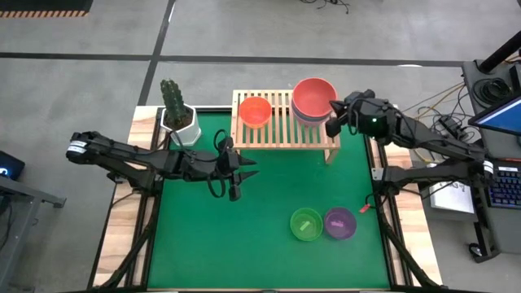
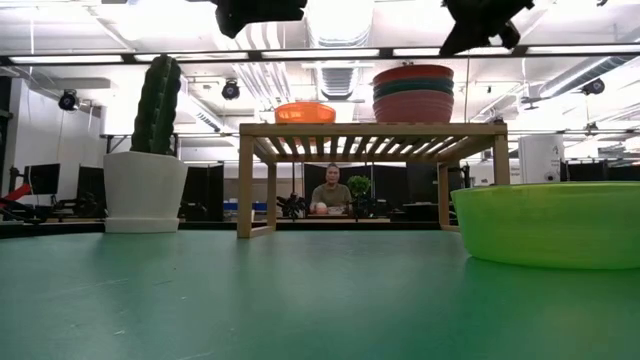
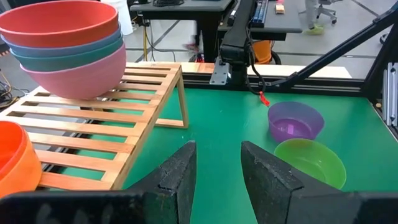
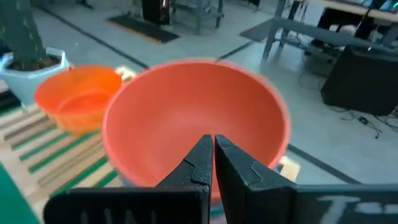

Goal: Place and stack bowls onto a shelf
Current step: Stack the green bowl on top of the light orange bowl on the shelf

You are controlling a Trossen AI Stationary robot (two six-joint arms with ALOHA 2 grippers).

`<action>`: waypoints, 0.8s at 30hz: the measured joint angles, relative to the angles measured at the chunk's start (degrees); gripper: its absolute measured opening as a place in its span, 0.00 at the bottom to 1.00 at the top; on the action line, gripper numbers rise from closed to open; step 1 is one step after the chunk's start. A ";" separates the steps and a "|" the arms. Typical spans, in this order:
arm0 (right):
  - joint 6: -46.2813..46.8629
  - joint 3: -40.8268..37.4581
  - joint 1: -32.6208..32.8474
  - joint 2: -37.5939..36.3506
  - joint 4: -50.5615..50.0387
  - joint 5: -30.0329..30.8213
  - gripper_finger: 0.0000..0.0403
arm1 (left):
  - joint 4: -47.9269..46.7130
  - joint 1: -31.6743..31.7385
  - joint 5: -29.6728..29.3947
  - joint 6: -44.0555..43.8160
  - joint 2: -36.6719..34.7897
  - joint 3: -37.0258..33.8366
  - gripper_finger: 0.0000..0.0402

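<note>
Remaining: green bowl (image 1: 306, 224), purple bowl (image 1: 339, 223) on mat, front-right, touching | left gripper (image 1: 238, 174): released, mid-mat, bowls ahead-right of jaws | right gripper (image 1: 334, 119): clenched, empty, beside four-bowl stack (image 1: 314, 99) on shelf (image 1: 285, 130) | nearer arm: roughly equal.

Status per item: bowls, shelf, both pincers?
Stack of four large bowls: nested upright on the shelf, red-pink on top.
Orange-red small bowl: upright on the shelf, apart from the stack.
Green bowl: upright on the mat, unstacked.
Purple bowl: upright on the mat beside green.
Shelf: standing.
Left pincer: open, empty.
Right pincer: shut, empty, by the stack.
</note>
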 joint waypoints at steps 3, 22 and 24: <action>-0.69 0.17 -1.26 -1.18 0.10 0.01 0.02 | 0.54 0.00 -0.02 -0.14 0.43 0.00 0.27; 8.71 0.06 9.95 -0.81 -5.56 -26.14 0.02 | -2.11 0.00 0.00 -1.05 5.17 0.00 0.27; 10.30 0.04 12.63 0.27 -7.59 -26.14 0.02 | -2.72 0.00 0.00 -1.04 5.17 0.00 0.27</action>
